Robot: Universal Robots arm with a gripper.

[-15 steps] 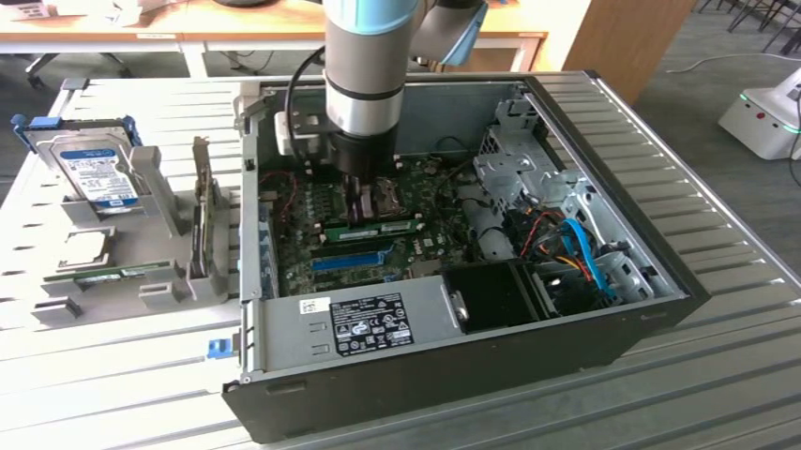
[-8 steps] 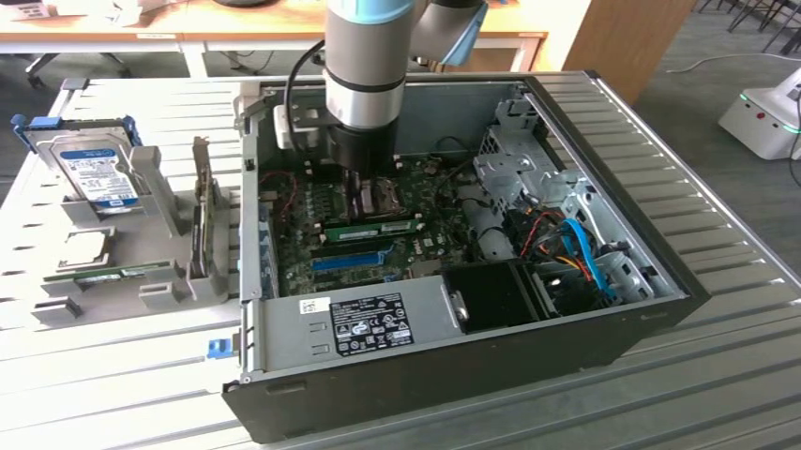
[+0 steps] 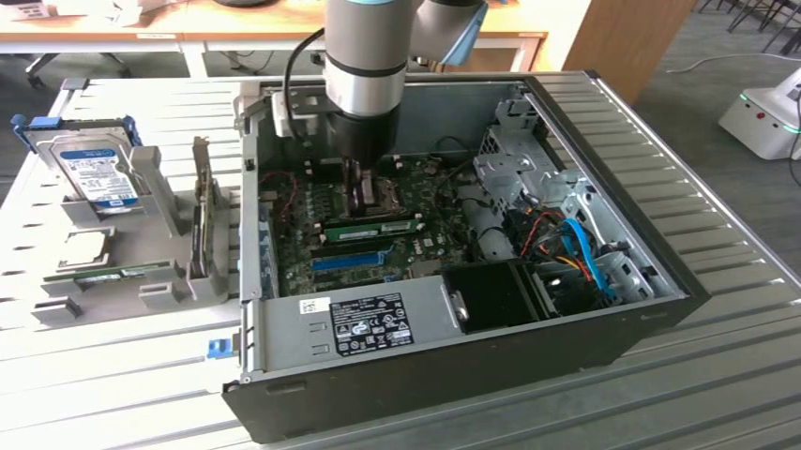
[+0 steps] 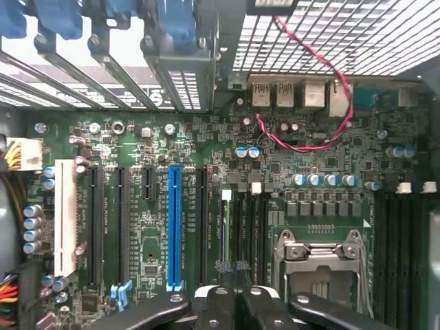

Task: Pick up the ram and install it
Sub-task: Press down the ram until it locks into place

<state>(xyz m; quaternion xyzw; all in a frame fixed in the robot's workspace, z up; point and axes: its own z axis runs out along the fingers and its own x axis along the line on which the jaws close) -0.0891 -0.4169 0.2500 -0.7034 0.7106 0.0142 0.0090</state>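
Hovering shut gripper (image 4: 234,302) over seated ram (image 3: 370,227)

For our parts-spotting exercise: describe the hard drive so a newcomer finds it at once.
Start at the open computer case. Beside it, toward the exterior view's left, stands a grey rack; the hard drive stands in it. It alone is silver with a blue label.

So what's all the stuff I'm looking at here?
PC case: one, black, open, on the slatted table.
Motherboard: one, green, inside the case.
Ram: two, green sticks, one seated on the motherboard just below the gripper, one in the grey holder.
Blue slot: one, on the motherboard.
Hard drive: one, silver with blue label, in a grey holder at the exterior view's left.
Gripper: one, black, shut, over the motherboard.
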